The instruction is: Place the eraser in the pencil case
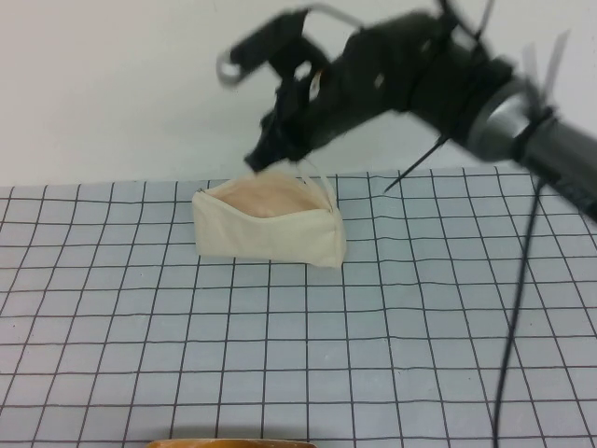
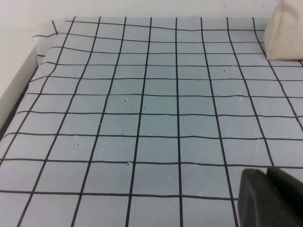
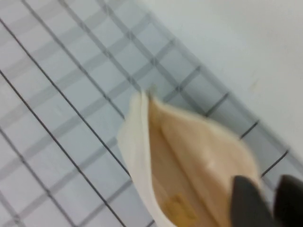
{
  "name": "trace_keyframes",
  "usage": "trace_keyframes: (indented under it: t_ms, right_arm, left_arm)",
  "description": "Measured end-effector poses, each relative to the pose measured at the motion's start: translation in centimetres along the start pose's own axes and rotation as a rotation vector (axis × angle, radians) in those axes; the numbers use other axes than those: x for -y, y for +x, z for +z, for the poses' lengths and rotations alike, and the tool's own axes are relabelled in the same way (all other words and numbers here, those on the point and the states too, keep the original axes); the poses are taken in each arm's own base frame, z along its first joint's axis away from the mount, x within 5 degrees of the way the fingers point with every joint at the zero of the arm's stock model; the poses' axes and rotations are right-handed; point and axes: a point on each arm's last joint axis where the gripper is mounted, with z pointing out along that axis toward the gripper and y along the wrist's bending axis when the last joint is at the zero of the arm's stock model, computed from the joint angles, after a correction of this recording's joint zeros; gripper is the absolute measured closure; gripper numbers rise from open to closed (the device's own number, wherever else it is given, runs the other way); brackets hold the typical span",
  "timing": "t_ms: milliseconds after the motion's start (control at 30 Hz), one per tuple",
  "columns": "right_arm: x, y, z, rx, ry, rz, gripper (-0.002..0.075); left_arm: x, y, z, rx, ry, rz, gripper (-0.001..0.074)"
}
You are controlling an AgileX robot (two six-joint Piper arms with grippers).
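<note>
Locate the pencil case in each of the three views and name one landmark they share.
High view: the pencil case lies at the far middle of the table, mouth open, the right gripper just above it.
Left wrist view: only its cream corner shows at the frame's edge; the left gripper is far from it.
Right wrist view: its open mouth fills the middle, a tan block inside.
Shared landmark: the black-lined grid mat.

No readable txt, labels or nos. anywhere.
</note>
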Motion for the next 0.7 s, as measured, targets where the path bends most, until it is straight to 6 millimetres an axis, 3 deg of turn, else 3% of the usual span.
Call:
trace_keyframes:
  t_ms: [67,133,333,467,700]
  right_arm:
    - [0.0,-1.6,-3.4,0.049,-0.013,0.017,0.0649]
    - [-0.2,-2.9,-6.6,0.099,-0.040,0.031,0.0692]
    - [-1.4,-5.3,-15.9,0.232,-0.161,-0.026,0.0720]
    - [-2.1,-5.1,-20.6,0.219,-0.203,-0.093,0.0723]
    - [-2.7,-2.8,-26.1,0.204,-0.184,-0.133,0.0726]
  left_arm:
    - [0.0,0.0,0.0,0.000,0.000,0.000,0.0736]
    - [0.0,0.0,0.0,0.000,0.000,0.000,0.0736]
    - [0.0,0.0,0.0,0.000,0.000,0.000,0.0736]
    - [0.0,0.0,0.0,0.000,0.000,0.000,0.0736]
    - [0.0,0.0,0.0,0.000,0.000,0.000,0.0736]
